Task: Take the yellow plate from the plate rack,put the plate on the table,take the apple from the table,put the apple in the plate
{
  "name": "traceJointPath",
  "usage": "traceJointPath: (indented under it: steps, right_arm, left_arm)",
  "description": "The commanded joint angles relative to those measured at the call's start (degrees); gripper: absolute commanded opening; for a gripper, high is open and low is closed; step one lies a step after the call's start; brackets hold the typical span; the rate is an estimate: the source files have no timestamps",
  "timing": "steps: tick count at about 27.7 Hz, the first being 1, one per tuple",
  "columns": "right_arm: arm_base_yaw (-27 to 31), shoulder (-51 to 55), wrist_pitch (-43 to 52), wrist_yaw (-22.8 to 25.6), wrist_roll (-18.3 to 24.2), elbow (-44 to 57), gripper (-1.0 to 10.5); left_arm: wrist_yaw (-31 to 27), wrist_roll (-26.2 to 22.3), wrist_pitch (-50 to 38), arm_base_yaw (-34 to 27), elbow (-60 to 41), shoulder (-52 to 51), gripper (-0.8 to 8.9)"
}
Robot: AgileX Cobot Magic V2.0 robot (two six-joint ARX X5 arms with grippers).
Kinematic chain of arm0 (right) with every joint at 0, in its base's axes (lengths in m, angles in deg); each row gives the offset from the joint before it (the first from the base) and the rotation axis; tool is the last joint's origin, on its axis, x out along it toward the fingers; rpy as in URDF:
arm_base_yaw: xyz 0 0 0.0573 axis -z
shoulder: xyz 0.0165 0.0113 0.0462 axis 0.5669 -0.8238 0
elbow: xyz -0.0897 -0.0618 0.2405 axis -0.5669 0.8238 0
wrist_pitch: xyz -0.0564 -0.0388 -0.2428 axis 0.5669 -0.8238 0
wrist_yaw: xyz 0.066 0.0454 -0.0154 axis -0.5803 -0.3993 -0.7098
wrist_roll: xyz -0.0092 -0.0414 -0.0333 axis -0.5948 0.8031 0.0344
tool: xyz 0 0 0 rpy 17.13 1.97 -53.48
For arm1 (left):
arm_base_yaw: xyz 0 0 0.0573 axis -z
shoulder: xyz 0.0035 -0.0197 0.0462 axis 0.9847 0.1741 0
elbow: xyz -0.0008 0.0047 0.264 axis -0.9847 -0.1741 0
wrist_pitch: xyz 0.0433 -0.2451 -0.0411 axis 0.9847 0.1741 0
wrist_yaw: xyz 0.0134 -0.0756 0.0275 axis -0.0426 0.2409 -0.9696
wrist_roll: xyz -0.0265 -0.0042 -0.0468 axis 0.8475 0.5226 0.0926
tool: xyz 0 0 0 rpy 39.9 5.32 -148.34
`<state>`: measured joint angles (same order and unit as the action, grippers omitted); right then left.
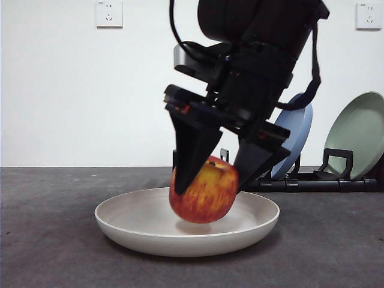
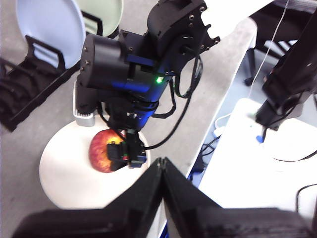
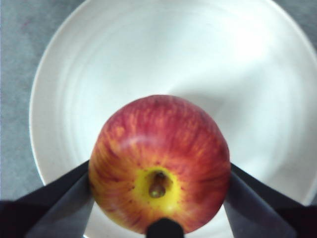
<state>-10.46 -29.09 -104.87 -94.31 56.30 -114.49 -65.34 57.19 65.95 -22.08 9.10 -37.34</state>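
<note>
From my station I see the plate (image 1: pixel 150 237) lying flat on the bench (image 1: pixel 48 240), with the apple (image 1: pixel 204 195) held just above its inside by the right end effector (image 1: pixel 211 180). The rack (image 1: pixel 312 180) stands behind it to the right (two other plates (image 1: pixel 297 135) upright in it).

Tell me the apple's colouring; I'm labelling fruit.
The apple is red streaked over yellow, with a yellow patch around the stem; the right wrist view shows it best.

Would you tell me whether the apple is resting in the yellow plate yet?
Not yet. The apple hangs just above the yellow plate, shadow beneath it, clamped by the right gripper.
</note>
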Motion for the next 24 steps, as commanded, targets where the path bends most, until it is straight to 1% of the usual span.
traceJointPath:
  steps: [1, 2, 6, 14, 15, 16, 17, 20, 21, 24]
  right_arm:
    - [-1.0, -1.6, 0.1, 1.4, -0.2, 0.4, -0.2]
    - [-1.2, -1.9, 0.0, 2.1, -0.1, 0.4, -0.2]
    - [-1.3, -2.7, 0.2, 2.4, 0.2, 0.3, -0.2]
    - [-1.2, -5.2, 0.4, 2.6, 0.7, 0.3, 0.0]
    - [-1.2, -5.2, 0.4, 2.6, 1.0, 0.3, 0.3]
    - [-1.2, -5.2, 0.5, 2.6, 1.1, 0.3, 0.8]
    - [-1.2, -5.2, 0.5, 2.6, 1.1, 0.3, 1.8]
    - [-1.2, -5.2, 0.0, 2.6, 0.8, -0.2, 5.4]
    - [-1.2, -5.1, -0.5, 2.6, 0.5, -0.6, 6.1]
    - [-1.2, -5.1, -2.2, 2.6, -0.1, -2.3, 6.1]
  left_arm:
    - [-1.2, 0.4, 1.5, 0.1, 0.0, 0.3, -0.08]
    - [-1.2, 0.4, 2.1, 0.1, 0.0, 0.4, -0.08]
    - [-1.2, 0.4, 3.9, 0.1, 0.0, 0.9, -0.08]
    - [-0.9, 0.5, 4.2, 0.1, 0.0, 1.0, -0.08]
    - [-0.9, 0.7, 4.3, 0.1, 0.0, 1.0, -0.08]
    - [-1.0, 0.8, 4.6, 0.1, 0.0, 1.0, -0.08]
    - [-1.0, 0.8, 5.0, 0.1, 0.0, 1.0, -0.08]
    - [-1.0, 0.8, 5.6, 0.1, 0.0, 1.0, -0.08]
    - [-1.0, 0.8, 5.6, 0.1, 0.0, 1.0, -0.08]
    - [-1.0, 0.8, 5.6, 0.1, 0.0, 1.0, -0.08]
